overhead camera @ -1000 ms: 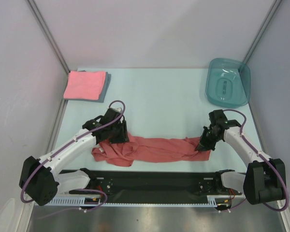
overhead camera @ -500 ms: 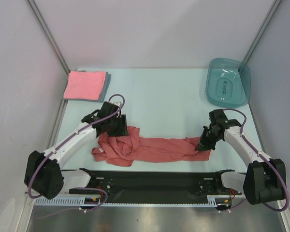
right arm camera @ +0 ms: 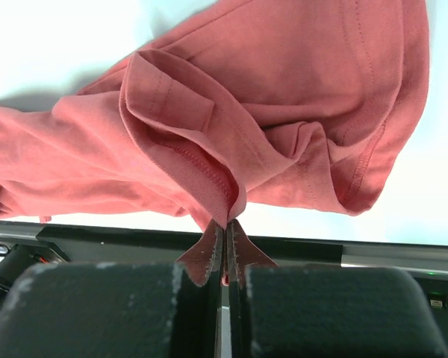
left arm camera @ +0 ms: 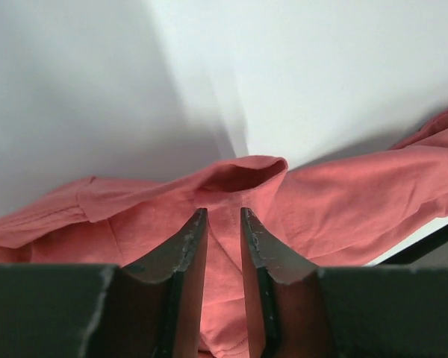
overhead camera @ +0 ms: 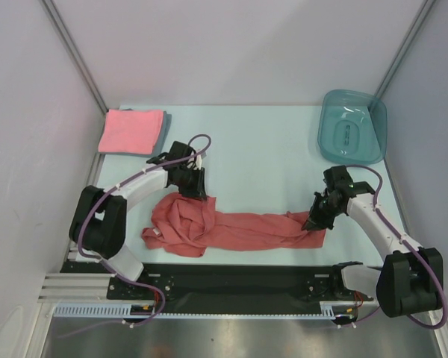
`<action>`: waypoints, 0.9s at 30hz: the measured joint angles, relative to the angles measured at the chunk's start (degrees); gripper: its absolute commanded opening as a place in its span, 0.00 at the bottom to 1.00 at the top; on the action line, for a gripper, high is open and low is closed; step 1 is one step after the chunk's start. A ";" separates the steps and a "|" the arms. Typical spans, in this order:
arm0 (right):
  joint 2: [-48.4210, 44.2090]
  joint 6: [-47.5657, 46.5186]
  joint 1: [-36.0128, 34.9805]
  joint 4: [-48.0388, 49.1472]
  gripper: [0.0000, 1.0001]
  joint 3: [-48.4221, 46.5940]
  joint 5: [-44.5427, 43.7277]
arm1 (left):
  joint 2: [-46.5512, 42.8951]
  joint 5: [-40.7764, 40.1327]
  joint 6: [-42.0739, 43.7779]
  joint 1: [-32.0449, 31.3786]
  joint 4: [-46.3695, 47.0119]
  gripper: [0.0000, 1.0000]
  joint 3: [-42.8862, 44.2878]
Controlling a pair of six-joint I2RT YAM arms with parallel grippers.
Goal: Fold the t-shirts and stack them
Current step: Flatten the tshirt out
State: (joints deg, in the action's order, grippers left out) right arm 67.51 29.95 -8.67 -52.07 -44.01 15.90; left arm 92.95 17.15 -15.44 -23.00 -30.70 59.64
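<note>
Stretching left to right along the near side of the table, the red shirt has its right end pinched tight in our right claw. Our left claw sits over the far-left hump, jaws narrow. A raised fold lies just beyond the tips, and we cannot tell whether cloth is caught. The pink shirt lies folded far left.

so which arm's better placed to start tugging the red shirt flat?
Right, probably. The right gripper is shut on a hem of the red t-shirt at its right end; the left gripper hangs, jaws apart, over the bunched left end.
</note>
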 measured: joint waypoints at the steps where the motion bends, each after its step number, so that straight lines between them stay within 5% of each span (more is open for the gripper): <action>1: -0.13 0.00 0.00 -0.20 0.00 0.00 0.00 | 0.22 0.00 0.15 0.09 -0.11 0.30 0.39; 12: -0.74 0.09 0.00 -0.72 0.00 0.00 0.00 | 5.18 0.09 0.59 0.26 -0.02 0.34 1.97; 16: -0.79 0.44 0.00 -0.70 0.00 0.00 0.02 | 6.62 0.13 0.96 0.26 -0.11 0.49 2.10; 27: -1.22 1.33 0.00 -0.50 0.00 0.02 0.07 | 7.58 4.09 0.39 0.20 1.01 0.44 2.54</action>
State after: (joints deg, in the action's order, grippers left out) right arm 66.28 31.29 -8.67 -52.58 -43.99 15.97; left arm 100.53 21.23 -15.05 -22.81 -29.69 62.17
